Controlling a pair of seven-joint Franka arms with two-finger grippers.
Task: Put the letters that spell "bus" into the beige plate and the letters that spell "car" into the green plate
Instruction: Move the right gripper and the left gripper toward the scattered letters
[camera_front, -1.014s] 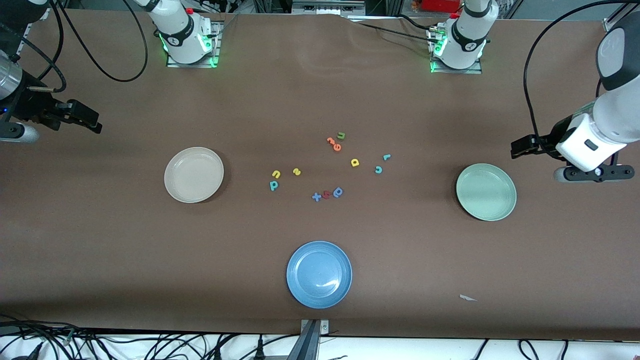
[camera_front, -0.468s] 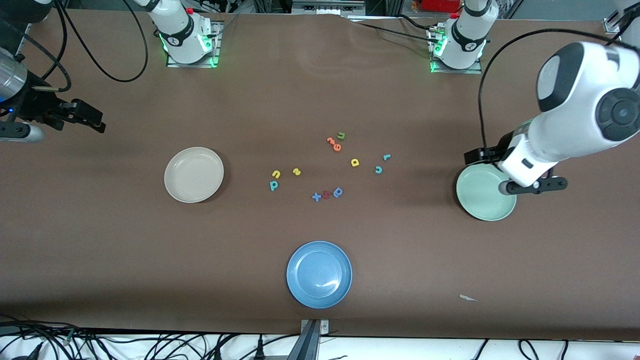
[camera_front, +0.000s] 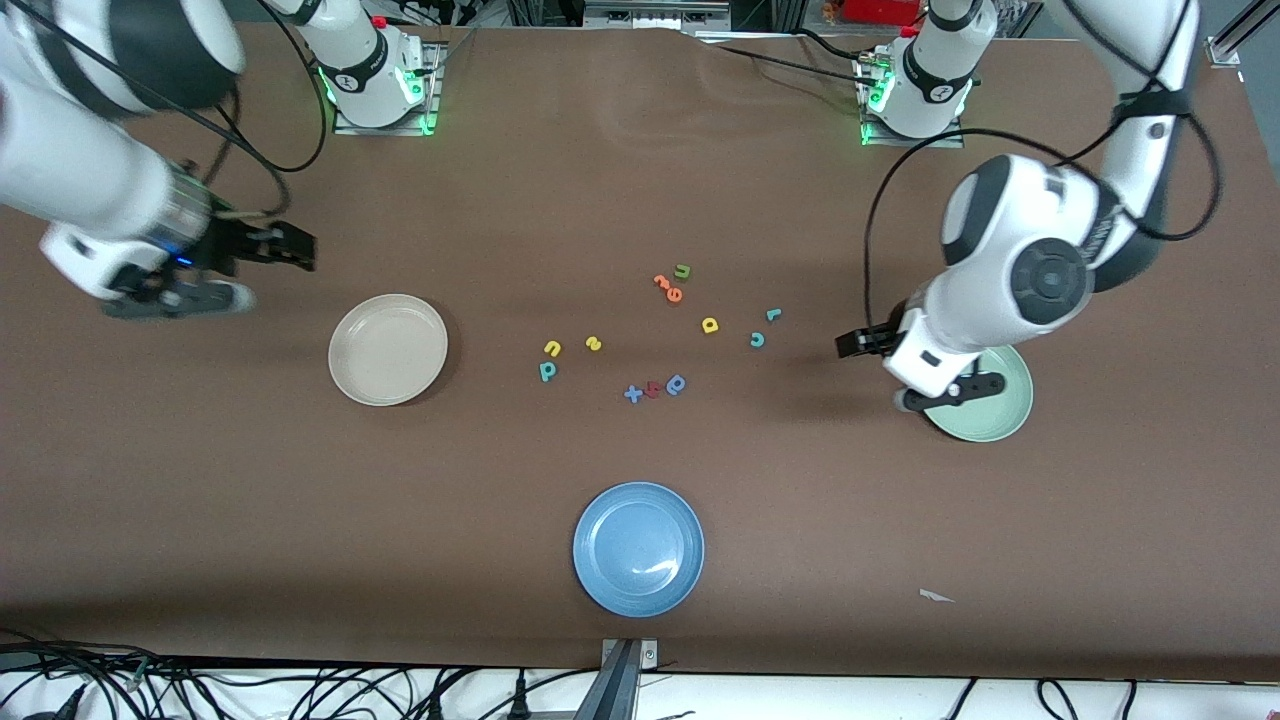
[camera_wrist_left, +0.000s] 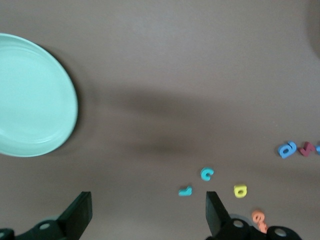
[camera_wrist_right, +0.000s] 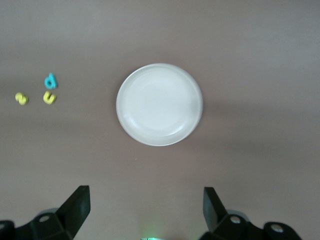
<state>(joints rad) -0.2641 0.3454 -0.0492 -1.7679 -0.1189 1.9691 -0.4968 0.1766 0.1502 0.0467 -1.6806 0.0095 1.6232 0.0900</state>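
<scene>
Left wrist view: teal "c" (camera_wrist_left: 207, 173) just off open left gripper (camera_wrist_left: 147, 215).

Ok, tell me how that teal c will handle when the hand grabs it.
The teal c looks like thin foam lying flat, so probably very light and squashy. Being so low, it may skid on the table rather than lift. The r lies close beside it and might get nudged.

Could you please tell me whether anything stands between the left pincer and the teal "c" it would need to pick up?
Nothing visible does. The open left pincer hangs over bare table beside the green plate; the teal "c" lies toward the middle, with only tabletop between.
</scene>
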